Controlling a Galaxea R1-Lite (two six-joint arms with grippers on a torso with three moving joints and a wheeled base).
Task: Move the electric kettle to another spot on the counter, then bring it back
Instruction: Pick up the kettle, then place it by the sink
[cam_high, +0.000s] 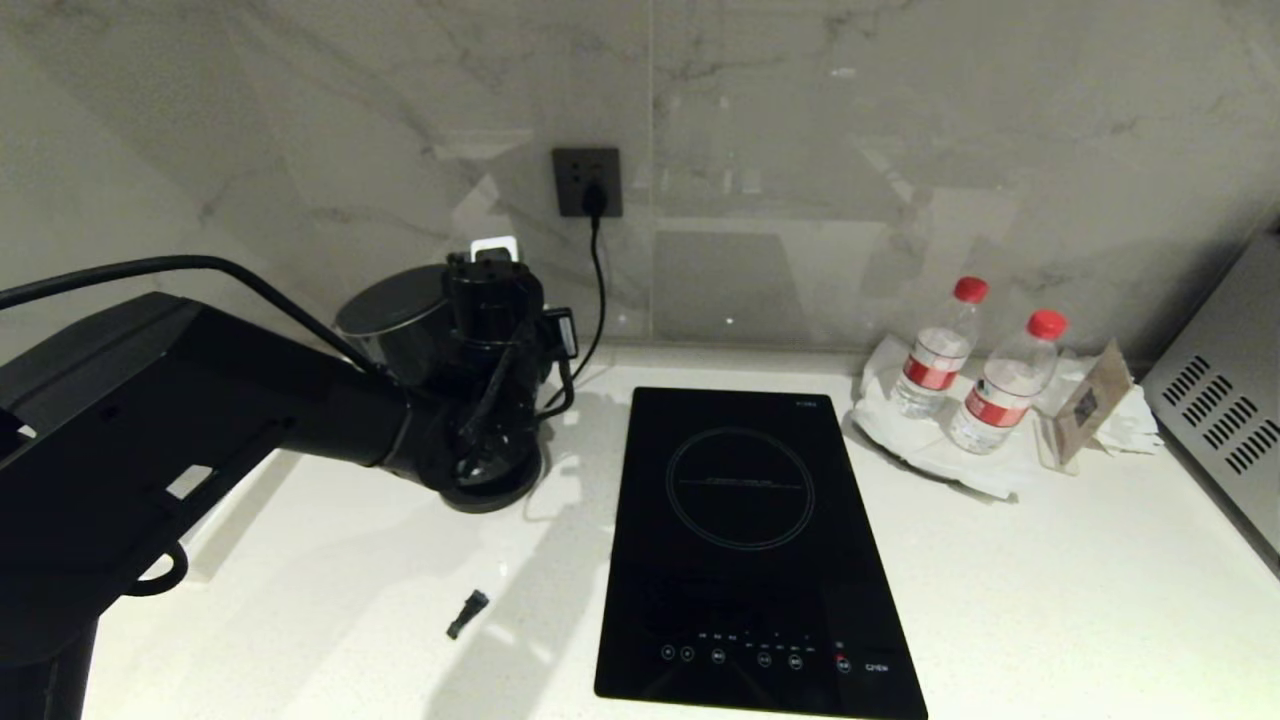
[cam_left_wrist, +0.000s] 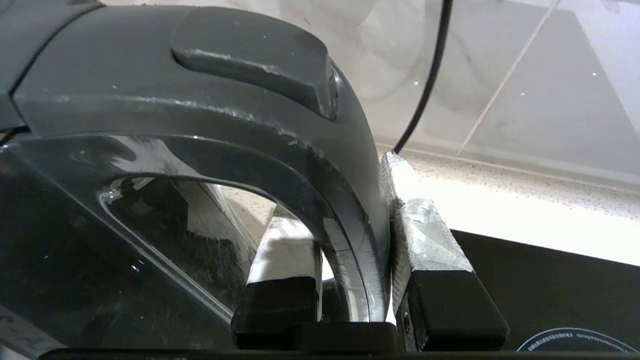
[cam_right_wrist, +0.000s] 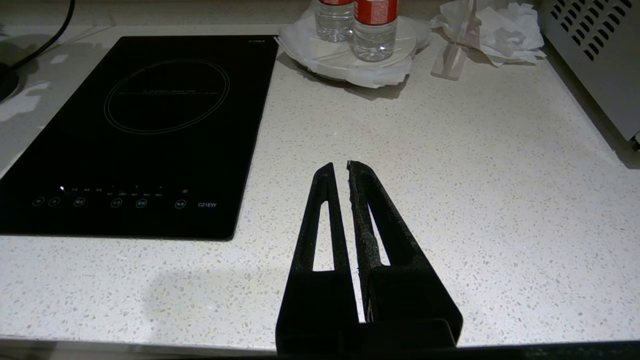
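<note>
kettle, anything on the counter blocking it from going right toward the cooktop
Nothing visible does. The left gripper is shut on the loop handle of the electric kettle, at the back left of the counter. The stretch between it and the black cooktop holds only the plug cord hanging behind.

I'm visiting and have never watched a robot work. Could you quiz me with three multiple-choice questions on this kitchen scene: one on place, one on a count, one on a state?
1. Where is the kettle?
A. left of the cooktop
B. on the cooktop
C. beside the bottles

2. How many red-capped bottles stand on the counter?
A. one
B. two
C. three

3. What is the left gripper doing?
A. hanging open
B. clamping the kettle handle
C. holding a bottle

Answers: 1 A, the head view shows it by the wall left of the glass. 2 B, two caps show. 3 B, its fingers flank the handle.
</note>
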